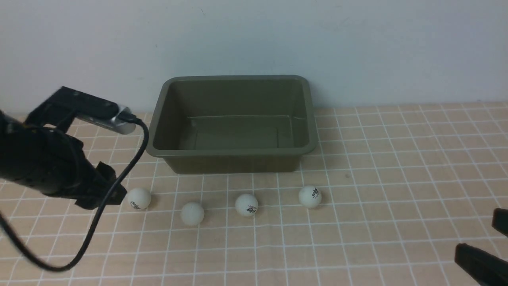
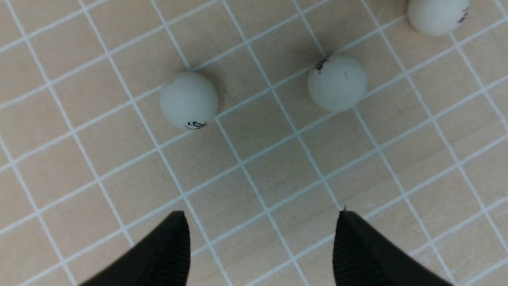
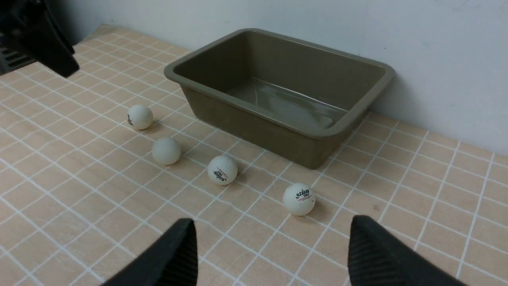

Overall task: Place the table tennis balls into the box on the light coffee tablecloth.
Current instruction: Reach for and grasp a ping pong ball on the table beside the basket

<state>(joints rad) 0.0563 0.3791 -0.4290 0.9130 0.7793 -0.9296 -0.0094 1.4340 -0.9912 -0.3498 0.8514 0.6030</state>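
Note:
Several white table tennis balls lie in a row on the light coffee tablecloth [image 1: 357, 238], in front of the empty olive-green box [image 1: 234, 151]: the leftmost ball [image 1: 139, 198], a second [image 1: 192, 213], a third [image 1: 246, 205] and the rightmost [image 1: 310, 196]. My left gripper [image 2: 262, 216] hangs open just left of the leftmost ball [image 2: 189, 100] and holds nothing. My right gripper [image 3: 273, 222] is open near the front right of the cloth, short of the rightmost ball [image 3: 299, 199], also empty. The box [image 3: 254, 113] stands against the wall.
A pale wall [image 1: 397, 47] rises right behind the box. The left arm's black cable [image 1: 119, 174] loops down over the cloth at the front left. The gridded cloth runs wide to the box's right.

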